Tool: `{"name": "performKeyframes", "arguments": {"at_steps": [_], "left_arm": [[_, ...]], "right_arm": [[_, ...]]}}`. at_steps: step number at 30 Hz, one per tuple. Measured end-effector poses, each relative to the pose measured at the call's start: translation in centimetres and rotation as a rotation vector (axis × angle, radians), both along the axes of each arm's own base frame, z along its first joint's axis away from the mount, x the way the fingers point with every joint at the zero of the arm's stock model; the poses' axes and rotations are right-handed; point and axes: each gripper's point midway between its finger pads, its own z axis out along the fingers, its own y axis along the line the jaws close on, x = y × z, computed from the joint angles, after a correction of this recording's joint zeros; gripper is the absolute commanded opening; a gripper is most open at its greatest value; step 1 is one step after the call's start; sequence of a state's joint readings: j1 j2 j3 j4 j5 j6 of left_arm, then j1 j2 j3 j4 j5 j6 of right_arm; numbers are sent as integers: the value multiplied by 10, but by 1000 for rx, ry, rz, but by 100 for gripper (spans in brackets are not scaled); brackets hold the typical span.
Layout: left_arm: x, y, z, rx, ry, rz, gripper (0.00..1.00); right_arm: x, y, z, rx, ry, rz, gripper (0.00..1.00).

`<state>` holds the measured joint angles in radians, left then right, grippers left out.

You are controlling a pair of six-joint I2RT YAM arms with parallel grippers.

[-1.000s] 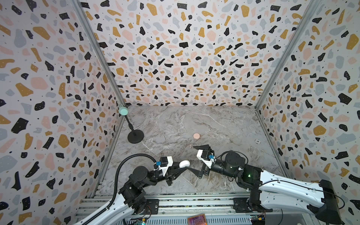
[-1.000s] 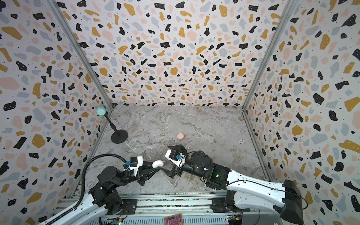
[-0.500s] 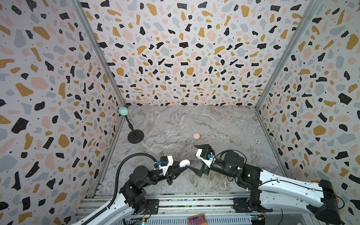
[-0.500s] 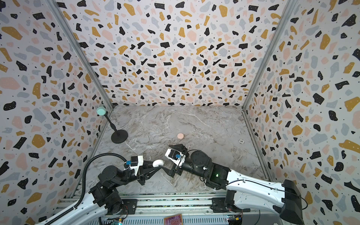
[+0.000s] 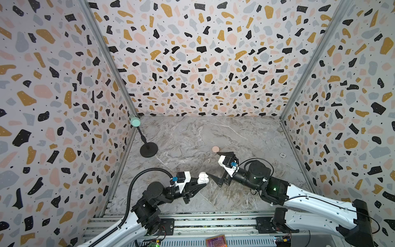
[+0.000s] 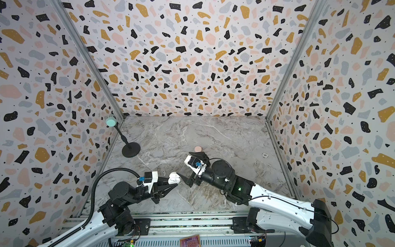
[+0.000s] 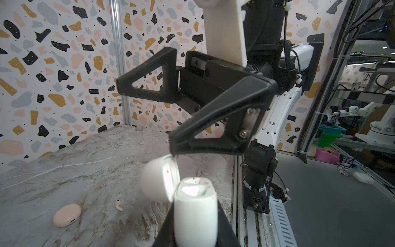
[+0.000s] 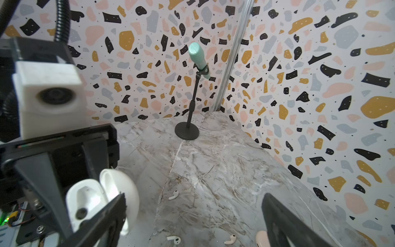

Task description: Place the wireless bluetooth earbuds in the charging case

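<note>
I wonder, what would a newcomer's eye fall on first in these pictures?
Most likely the open white charging case, clamped in the left gripper near the front of the marble table, with the right gripper wide open beside it. Next, the mint-green microphone on its black stand in the far left corner, and the tiny earbuds lying loose on the marble.
</note>
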<state>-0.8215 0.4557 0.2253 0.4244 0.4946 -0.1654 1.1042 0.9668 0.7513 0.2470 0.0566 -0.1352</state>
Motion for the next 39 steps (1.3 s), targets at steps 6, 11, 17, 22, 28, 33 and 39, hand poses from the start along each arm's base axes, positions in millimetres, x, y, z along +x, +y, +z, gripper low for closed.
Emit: {"name": "performKeyframes", "arguments": {"at_steps": [6,11,17,22,28,33,39], "left_arm": [[0,1,3,-3,-35,7,0],[12,15,19,-39,-116,133,0],[29,37,38,-95,-188,305,0],[40,61,50,-147,-232,458,0],[57,99,62,-202,-252,685,0],[69,118,59,-190,-240,818,0],[78,124,50,-144,-224,880,0]], "right_arm": [[10,-6,14,25,18,-64,99],[30,-26,57,133,94,-214,99],[63,-62,90,276,269,-436,99],[78,-52,46,225,440,-519,95],[87,-31,-38,74,650,-574,87],[86,-13,-90,-4,802,-589,81],[81,5,-147,-72,972,-618,71]]}}
